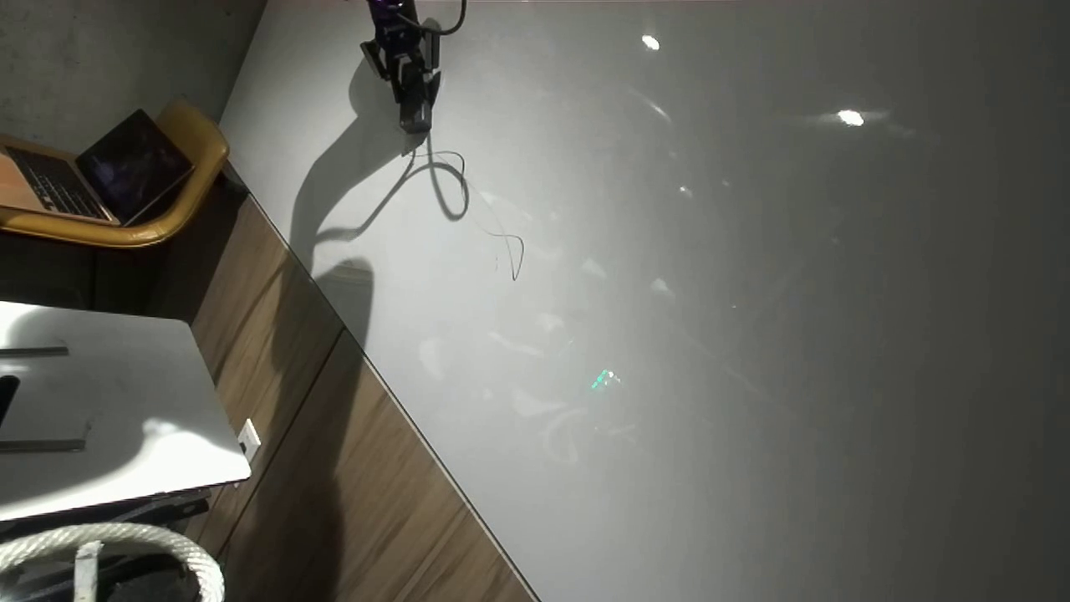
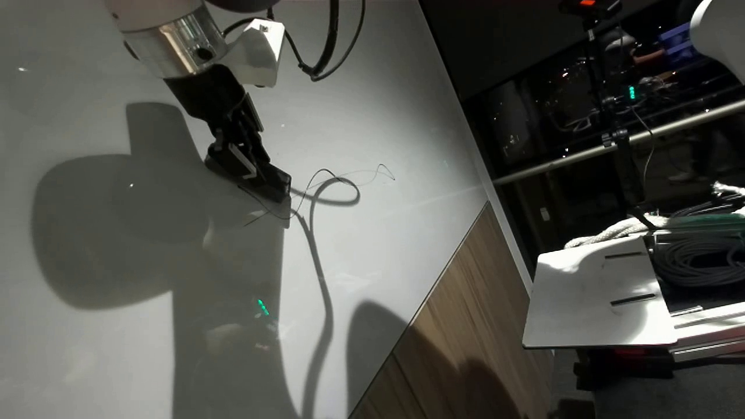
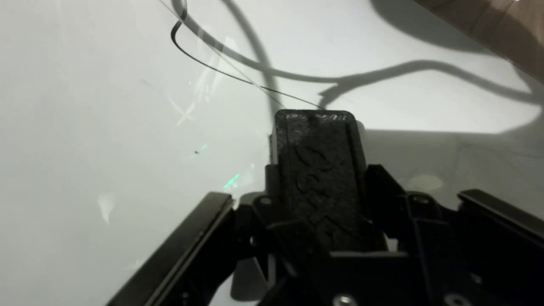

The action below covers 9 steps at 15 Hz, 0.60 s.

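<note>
In the wrist view a dark rectangular block [image 3: 321, 140] with engraved marks on its upper face sits between the fingers of my gripper [image 3: 325, 182], which is shut on it. The block's far end sticks out past the fingertips. Both exterior views show the gripper [image 1: 412, 73] pointing down with the block [image 1: 415, 113] at its tip, close to or on the whiteboard; contact is hard to tell. Close to the block's end lies a thin dark drawn line, curling away over the surface. Whether line and block touch cannot be made out.
Broad shadows of the arm and its cable [image 2: 332, 52] fall over the surface. Wood panelling [image 1: 401, 468] runs along the whiteboard's edge. Beyond it stand a yellow chair [image 1: 188, 142] with a laptop [image 1: 134, 167], a white panel [image 2: 593, 302] and thick rope [image 1: 125, 535].
</note>
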Each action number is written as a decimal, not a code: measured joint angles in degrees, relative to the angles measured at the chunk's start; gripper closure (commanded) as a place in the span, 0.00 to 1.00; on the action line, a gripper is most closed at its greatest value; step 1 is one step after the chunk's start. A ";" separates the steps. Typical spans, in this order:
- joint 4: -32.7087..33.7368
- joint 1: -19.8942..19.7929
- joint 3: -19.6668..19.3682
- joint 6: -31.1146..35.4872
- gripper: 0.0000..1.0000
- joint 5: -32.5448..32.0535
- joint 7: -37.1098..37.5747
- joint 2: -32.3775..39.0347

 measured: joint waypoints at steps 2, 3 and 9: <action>-2.07 -0.42 -0.01 1.51 0.72 0.00 1.25 -0.03; -3.18 -0.67 -0.02 2.38 0.72 -0.01 1.87 -0.08; -9.56 -1.59 -1.44 6.94 0.72 -0.08 3.32 -0.91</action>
